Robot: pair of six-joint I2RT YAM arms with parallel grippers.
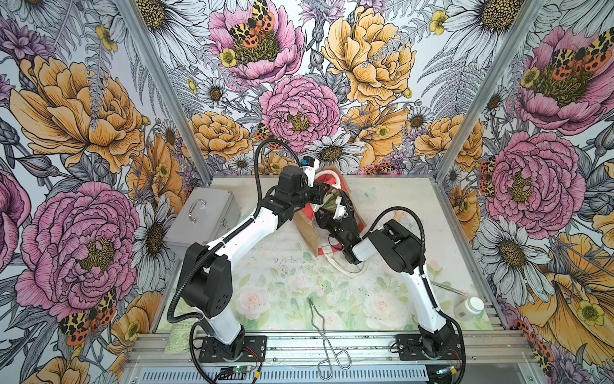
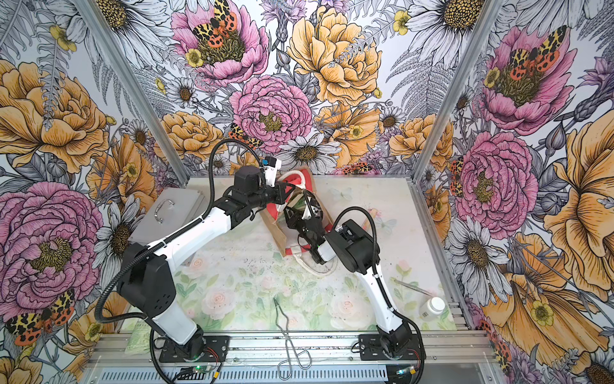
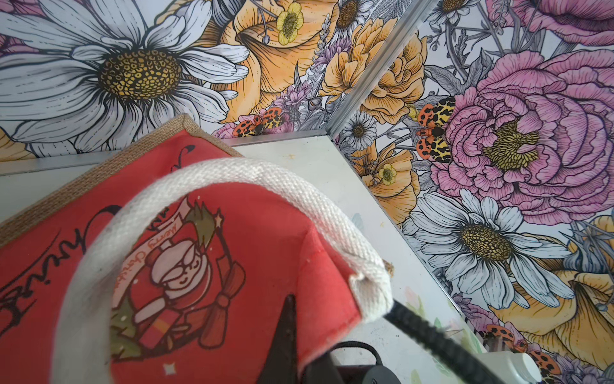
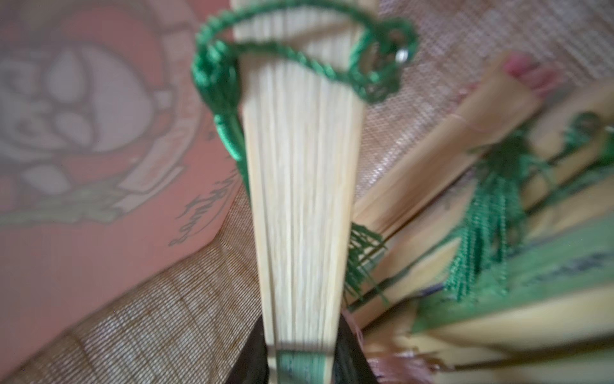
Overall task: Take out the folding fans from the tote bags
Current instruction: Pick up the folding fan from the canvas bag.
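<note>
Left gripper [image 3: 290,327] clenched on the red-panelled jute tote bag [image 1: 307,229]; my right gripper [image 4: 300,362] grasps a pale-slatted, green-corded folding fan [image 4: 299,183] inside.

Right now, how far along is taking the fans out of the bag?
Done: what looks like one fan lies on the table. In hand: left claw holds the bag rim, right claw grips a green-tasselled fan inside. Left: several more fans in the bag.
</note>
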